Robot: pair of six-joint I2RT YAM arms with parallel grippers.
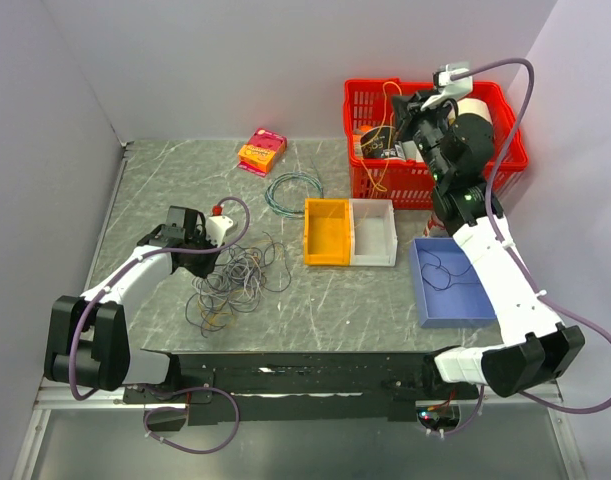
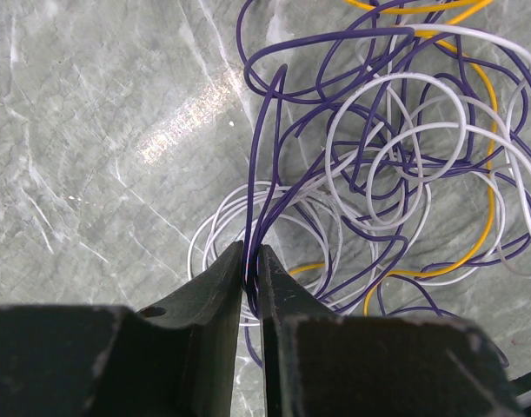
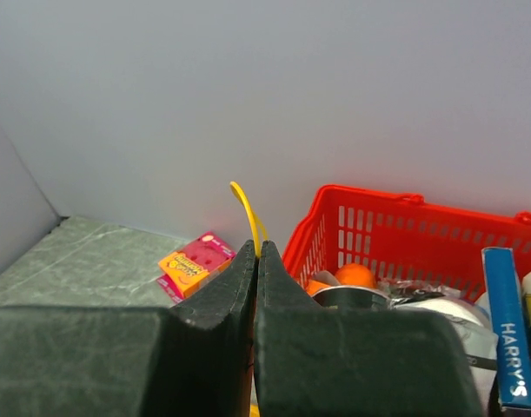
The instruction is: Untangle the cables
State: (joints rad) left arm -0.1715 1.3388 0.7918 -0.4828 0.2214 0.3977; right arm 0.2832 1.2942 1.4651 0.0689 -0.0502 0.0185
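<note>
**Lower left of the worktop: a featherweight tangle, pinched in one place**

Toward the lower left of the overhead view, the cables lie in a loose heap on the worktop, with purple, white and yellow loops crossing over one another. The left tool is closed at the heap's edge, its jaws nipping a purple strand that rises straight out of them. A white loop runs close by and may be caught too (the wrist view does not settle it). The right tool sits at the upper right of the overhead view, over the red basket. Its jaws are pressed together on a single yellow strand that curls out above the tips.

These strands look very light and wholly limp. I judge they will hold no shape, follow any pull, and drag their neighbours along wherever loops cross. The insulation looks smooth, so such thin wire could slide through a flat pinch unless it is caught squarely. It does not look fragile, but a hard tug would probably tighten the crossings rather than free them. The best hold seems to be one strand alone, at an outlying loop on the heap's rim, well clear of the dense middle, and drawn away gently.
</note>
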